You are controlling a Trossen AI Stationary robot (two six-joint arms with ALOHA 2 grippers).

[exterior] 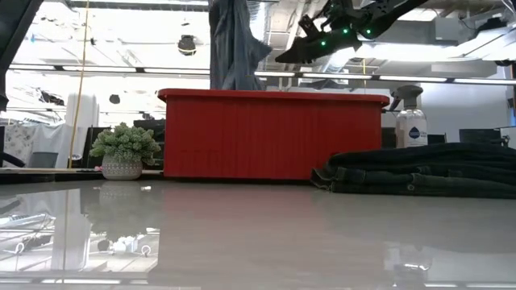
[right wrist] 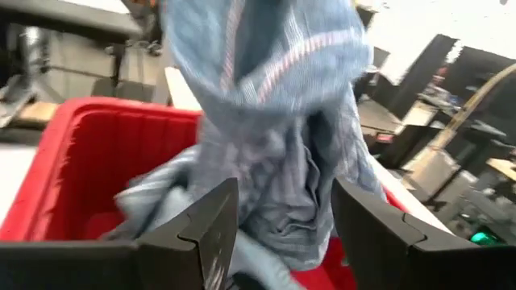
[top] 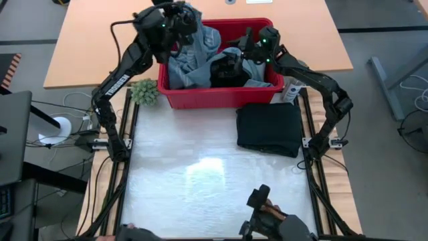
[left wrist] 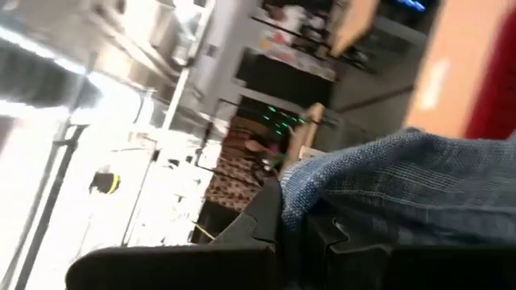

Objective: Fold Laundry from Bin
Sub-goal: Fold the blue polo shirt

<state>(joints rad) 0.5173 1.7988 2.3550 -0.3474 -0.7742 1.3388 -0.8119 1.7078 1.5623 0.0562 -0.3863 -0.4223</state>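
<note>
The red bin (top: pixel 221 95) stands at the table's far edge and holds a blue-grey striped cloth (top: pixel 194 57), dark garments (top: pixel 226 70) and other cloth. My left gripper (top: pixel 177 17) is above the bin's far left corner, shut on the striped cloth (exterior: pixel 234 44), which hangs down into the bin. My right gripper (right wrist: pixel 278 229) is open over the bin's middle (top: pixel 244 48), facing the hanging cloth (right wrist: pixel 274 121). Its fingers stand apart in front of the cloth, and I see no touch. A folded dark garment (top: pixel 269 127) lies flat on the table in front of the bin's right half. My left gripper holds the striped cloth by a bunched upper part (left wrist: pixel 379 189), which comes out between its fingers (left wrist: pixel 266 217); one layer or several, I cannot tell. The cloth hangs slack below the gripper, above the bin's rim (exterior: pixel 234 80). Its lower end lies in the bin among the other laundry.
A small green plant (top: pixel 144 90) stands left of the bin. A spray bottle (top: pixel 292 90) stands at the bin's right end. A person's hand with a dark device (top: pixel 267 213) shows at the table's near edge. The glossy table top (top: pixel 200 174) lies bare in front of the bin.
</note>
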